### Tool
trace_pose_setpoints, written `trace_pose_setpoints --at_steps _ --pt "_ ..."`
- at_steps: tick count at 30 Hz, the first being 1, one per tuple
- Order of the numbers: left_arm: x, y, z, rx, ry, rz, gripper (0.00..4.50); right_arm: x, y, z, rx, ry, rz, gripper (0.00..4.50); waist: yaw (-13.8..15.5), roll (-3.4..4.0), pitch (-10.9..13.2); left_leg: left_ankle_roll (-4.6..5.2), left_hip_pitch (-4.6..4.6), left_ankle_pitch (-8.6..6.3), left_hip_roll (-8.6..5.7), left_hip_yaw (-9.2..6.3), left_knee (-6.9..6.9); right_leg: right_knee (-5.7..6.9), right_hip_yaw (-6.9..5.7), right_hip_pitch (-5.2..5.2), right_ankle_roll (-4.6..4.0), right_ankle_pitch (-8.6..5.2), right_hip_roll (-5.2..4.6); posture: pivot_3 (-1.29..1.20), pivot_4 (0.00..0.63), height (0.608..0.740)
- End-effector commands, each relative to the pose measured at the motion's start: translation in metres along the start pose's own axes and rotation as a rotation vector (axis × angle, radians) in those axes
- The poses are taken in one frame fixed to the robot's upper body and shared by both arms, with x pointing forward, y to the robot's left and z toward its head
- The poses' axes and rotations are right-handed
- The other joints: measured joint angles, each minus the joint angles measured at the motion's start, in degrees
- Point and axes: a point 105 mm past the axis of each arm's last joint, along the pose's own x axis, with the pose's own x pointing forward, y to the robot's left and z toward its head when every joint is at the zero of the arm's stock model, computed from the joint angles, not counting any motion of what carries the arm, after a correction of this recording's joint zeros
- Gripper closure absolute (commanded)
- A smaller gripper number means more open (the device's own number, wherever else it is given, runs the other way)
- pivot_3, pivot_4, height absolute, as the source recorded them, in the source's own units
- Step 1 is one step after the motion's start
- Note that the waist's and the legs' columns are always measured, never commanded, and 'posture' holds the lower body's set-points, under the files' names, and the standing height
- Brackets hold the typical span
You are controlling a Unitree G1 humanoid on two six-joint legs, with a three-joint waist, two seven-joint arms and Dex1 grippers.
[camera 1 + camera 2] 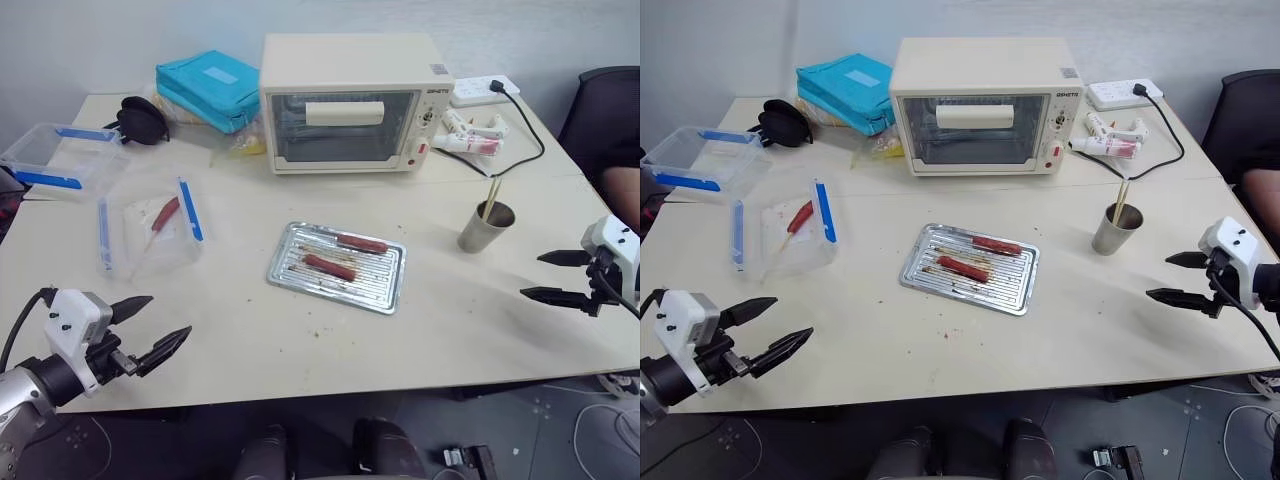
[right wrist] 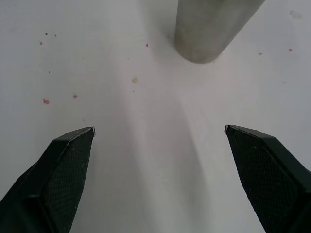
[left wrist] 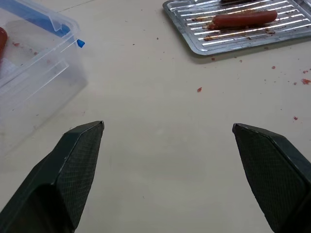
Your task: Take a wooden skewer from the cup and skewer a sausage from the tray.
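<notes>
Nothing done yet: both the right gripper (image 1: 545, 276) and left gripper (image 1: 160, 325) gape wide and empty. Wooden skewers (image 1: 491, 196) stand in the steel cup (image 1: 485, 228) just ahead of the right gripper. The sausages (image 1: 330, 267) lie unpierced on the baking tray (image 1: 385, 292), well beyond the left gripper.

Your robot's left two-fingered black gripper (image 1: 158, 328) and right two-fingered black gripper (image 1: 548, 276) have cross-hatched pointed fingers, boxy white wrist housings and trailing black cables.

Cup (image 2: 214, 26) rim beyond frame edge

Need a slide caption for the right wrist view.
Open right gripper hovering over the pale tabletop, facing the grey steel cup.
</notes>
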Motion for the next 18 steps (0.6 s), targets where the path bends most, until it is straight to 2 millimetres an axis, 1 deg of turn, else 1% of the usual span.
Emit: trace_pose_setpoints --at_steps 1,12,18 --pt "-0.0001 -0.0017 0.0034 0.021 -0.014 -0.009 0.00 -0.0040 -0.0030 0.0151 -0.035 -0.051 -0.017 0.03 0.01 0.00 0.00 0.00 0.00 0.00 0.00 0.00 0.00 0.00 0.00 0.00 0.00 0.00 0.00 0.00 0.150 0.740" --pt "-0.0004 -0.0001 0.0063 -0.023 -0.042 -0.008 0.00 -0.0032 -0.0037 0.0138 0.006 -0.051 -0.030 0.03 0.10 0.00 0.00 0.00 0.00 0.00 0.00 0.00 0.00 0.01 0.00 0.00 0.00 0.00 0.00 0.00 0.150 0.740" --pt "0.0013 0.0007 0.0064 -0.002 -0.028 -0.006 0.00 -0.0040 -0.0017 0.0162 -0.001 -0.053 -0.024 0.03 0.14 0.00 0.00 0.00 0.00 0.00 0.00 0.00 0.00 0.01 0.00 0.00 0.00 0.00 0.00 0.00 0.150 0.740"
